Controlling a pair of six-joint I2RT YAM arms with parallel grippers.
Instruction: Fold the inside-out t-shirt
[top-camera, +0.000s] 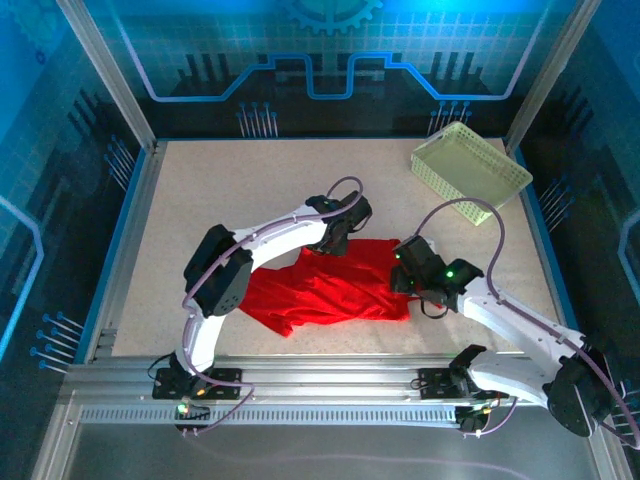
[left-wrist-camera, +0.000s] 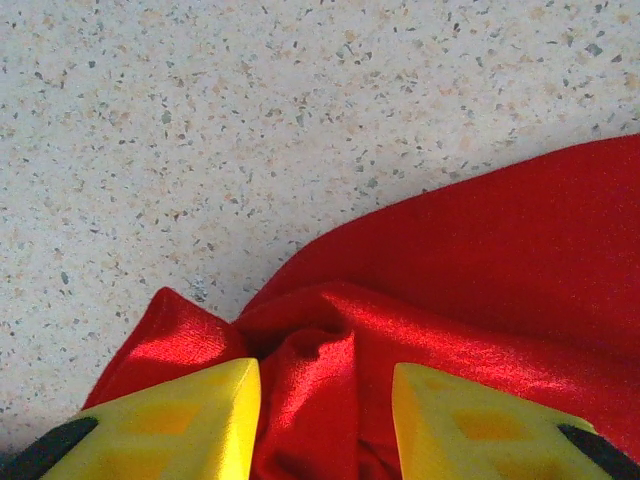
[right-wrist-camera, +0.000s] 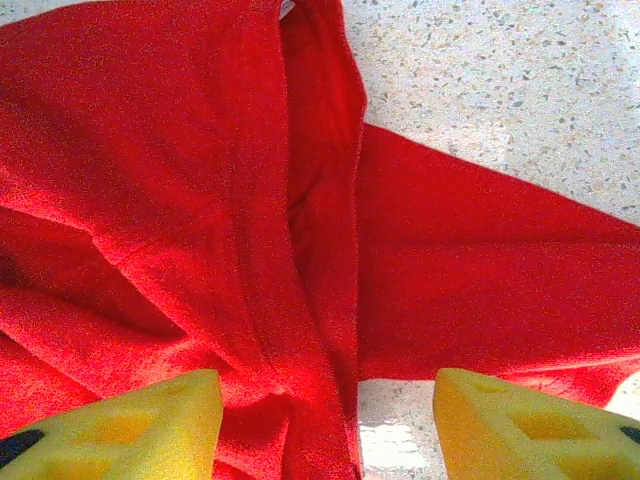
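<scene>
The inside-out t-shirt (top-camera: 330, 290) lies crumpled, bright red, on the speckled table between the two arms. My left gripper (top-camera: 335, 243) is at its far edge. In the left wrist view a raised ridge of the t-shirt (left-wrist-camera: 500, 260) is bunched between the yellow fingers (left-wrist-camera: 190, 420) of the left gripper (left-wrist-camera: 325, 400), which is still part open and closing. My right gripper (top-camera: 405, 270) hovers over the shirt's right side. In the right wrist view the right gripper (right-wrist-camera: 328, 410) is open, jaws wide apart above folds of the t-shirt (right-wrist-camera: 180, 150) and a patch of bare table. A bit of white tag (right-wrist-camera: 287, 8) shows at the top edge.
A pale yellow-green lattice basket (top-camera: 470, 170) stands at the back right of the table (top-camera: 220, 190). Metal frame posts and blue walls ring the table. Bare speckled surface lies behind and left of the shirt.
</scene>
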